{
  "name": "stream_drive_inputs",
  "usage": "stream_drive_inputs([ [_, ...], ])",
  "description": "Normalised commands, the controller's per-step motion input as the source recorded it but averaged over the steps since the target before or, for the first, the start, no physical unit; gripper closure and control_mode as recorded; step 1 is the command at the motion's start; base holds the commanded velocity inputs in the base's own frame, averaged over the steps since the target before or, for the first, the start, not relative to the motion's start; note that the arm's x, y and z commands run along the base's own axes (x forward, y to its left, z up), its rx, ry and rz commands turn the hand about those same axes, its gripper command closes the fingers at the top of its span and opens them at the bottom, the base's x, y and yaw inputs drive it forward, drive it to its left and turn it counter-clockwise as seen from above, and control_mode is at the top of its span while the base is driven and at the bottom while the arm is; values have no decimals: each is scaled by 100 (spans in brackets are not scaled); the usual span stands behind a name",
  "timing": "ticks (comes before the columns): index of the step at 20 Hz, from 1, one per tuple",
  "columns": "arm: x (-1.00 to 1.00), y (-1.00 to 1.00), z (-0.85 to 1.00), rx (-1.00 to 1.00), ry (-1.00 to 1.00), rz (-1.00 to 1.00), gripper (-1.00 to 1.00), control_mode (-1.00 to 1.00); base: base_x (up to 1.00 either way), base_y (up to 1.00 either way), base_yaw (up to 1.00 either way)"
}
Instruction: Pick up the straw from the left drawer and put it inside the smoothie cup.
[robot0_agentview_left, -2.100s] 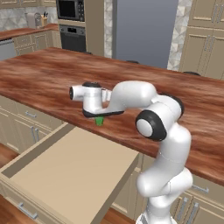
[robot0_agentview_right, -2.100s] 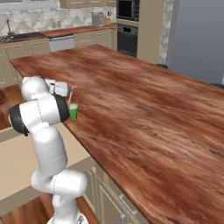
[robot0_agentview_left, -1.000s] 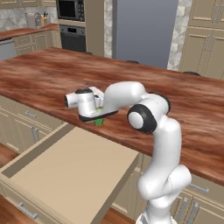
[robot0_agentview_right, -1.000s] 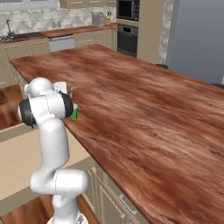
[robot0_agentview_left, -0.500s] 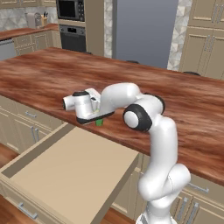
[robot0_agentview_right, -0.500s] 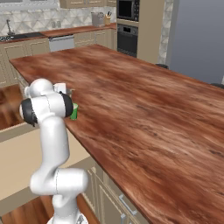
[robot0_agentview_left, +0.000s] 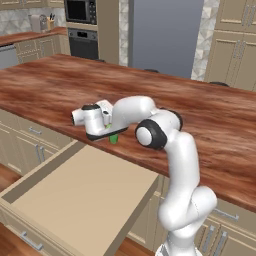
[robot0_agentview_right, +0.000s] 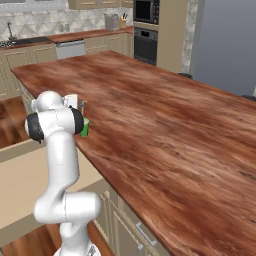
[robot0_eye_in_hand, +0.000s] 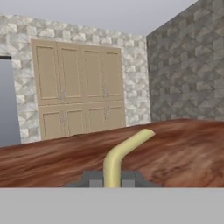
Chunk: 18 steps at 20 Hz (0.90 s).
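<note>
Straw (robot0_eye_in_hand: 119, 154) sits pinched in the gripper's (robot0_eye_in_hand: 112, 178) closed jaws, held upright above the smoothie cup (robot0_agentview_left: 114, 138) for insertion.

There is one straw (robot0_eye_in_hand: 117, 160), pale yellow with a bend in it, and one tool (robot0_eye_in_hand: 112, 178) closed on it. There is one smoothie cup (robot0_agentview_left: 114, 139), green. There is one left drawer (robot0_agentview_left: 80, 195), pulled out. There is one bench (robot0_agentview_right: 165, 125) with a brown wooden top. One robot arm (robot0_agentview_left: 175, 165) is there. In the back wall I count one microwave (robot0_agentview_left: 81, 10) and one oven (robot0_agentview_left: 83, 44) under it. There is one big grey fridge (robot0_agentview_left: 165, 35). On the far counter stands one holder with utensils (robot0_agentview_right: 122, 21).
</note>
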Motion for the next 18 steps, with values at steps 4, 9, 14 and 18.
stream_drive_inputs([
  [4, 25, 0, -41, 0, -7, 0, 100, -100, 0, 0, 0],
  [9, 9, 3, -35, 0, -8, 0, 100, -100, 0, 0, 0],
  [14, 6, 7, -18, 0, -9, 0, 100, -100, 0, 0, 0],
  [18, 6, 12, -5, 0, -10, 0, 100, -100, 0, 0, 0],
])
